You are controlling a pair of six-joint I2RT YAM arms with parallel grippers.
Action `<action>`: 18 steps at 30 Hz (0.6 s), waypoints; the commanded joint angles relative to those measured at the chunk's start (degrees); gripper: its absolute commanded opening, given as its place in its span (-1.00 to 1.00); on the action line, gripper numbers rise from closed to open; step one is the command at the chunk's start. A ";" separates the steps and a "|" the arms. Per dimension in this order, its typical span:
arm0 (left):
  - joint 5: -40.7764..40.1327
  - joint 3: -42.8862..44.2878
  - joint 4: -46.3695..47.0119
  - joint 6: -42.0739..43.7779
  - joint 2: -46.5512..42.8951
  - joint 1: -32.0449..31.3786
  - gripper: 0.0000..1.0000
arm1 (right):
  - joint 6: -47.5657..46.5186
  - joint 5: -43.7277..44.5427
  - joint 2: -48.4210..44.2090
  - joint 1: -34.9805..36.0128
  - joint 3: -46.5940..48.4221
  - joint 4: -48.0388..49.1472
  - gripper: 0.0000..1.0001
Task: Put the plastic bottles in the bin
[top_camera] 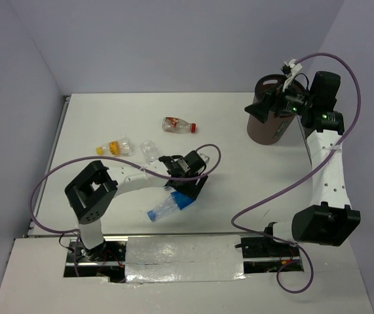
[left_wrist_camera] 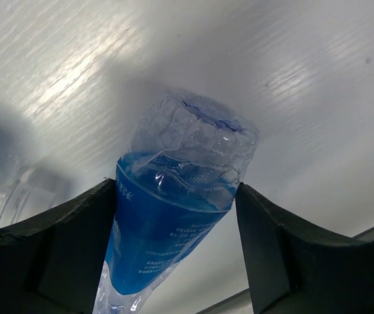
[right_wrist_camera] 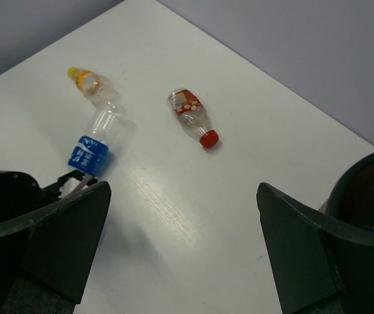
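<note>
My left gripper [top_camera: 184, 191] is shut on a crumpled clear bottle with a blue label [top_camera: 166, 208], low over the table's front middle. In the left wrist view the bottle [left_wrist_camera: 187, 163] sits between both fingers [left_wrist_camera: 88, 229]. A red-label, red-cap bottle [top_camera: 177, 124] lies further back. A short orange-capped bottle [top_camera: 114, 148] and another clear bottle [top_camera: 149, 150] lie at the left. The right wrist view shows them too: the red one [right_wrist_camera: 192, 116], the orange-capped one [right_wrist_camera: 92, 84] and the blue-labelled one [right_wrist_camera: 98, 144]. The dark brown bin [top_camera: 268, 124] stands at the back right. My right gripper [top_camera: 257, 110] is open and empty beside its rim [right_wrist_camera: 370, 190].
A purple cable loops over the table from the left arm [top_camera: 206, 149], and another [top_camera: 272, 196] runs from the right arm. Grey tape [top_camera: 183, 258] covers the front edge. Walls close the back and both sides. The left arm's body [top_camera: 134, 176] lies over the table's left middle.
</note>
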 commanded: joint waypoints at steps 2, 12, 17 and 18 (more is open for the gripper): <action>5.29 0.55 2.00 2.41 5.09 -0.67 0.39 | 0.41 -6.63 -1.34 0.04 1.19 -1.55 0.99; 6.97 1.16 3.32 2.59 4.84 -0.76 -0.71 | -0.47 -8.65 -2.04 0.13 0.84 -4.19 0.99; 6.09 3.88 1.91 2.50 3.44 -0.76 -0.88 | -0.99 -8.57 -2.30 0.05 0.31 -4.72 0.99; 6.09 4.24 1.21 2.33 3.00 -0.76 -0.92 | -1.34 -8.57 -2.30 0.05 0.40 -5.15 0.99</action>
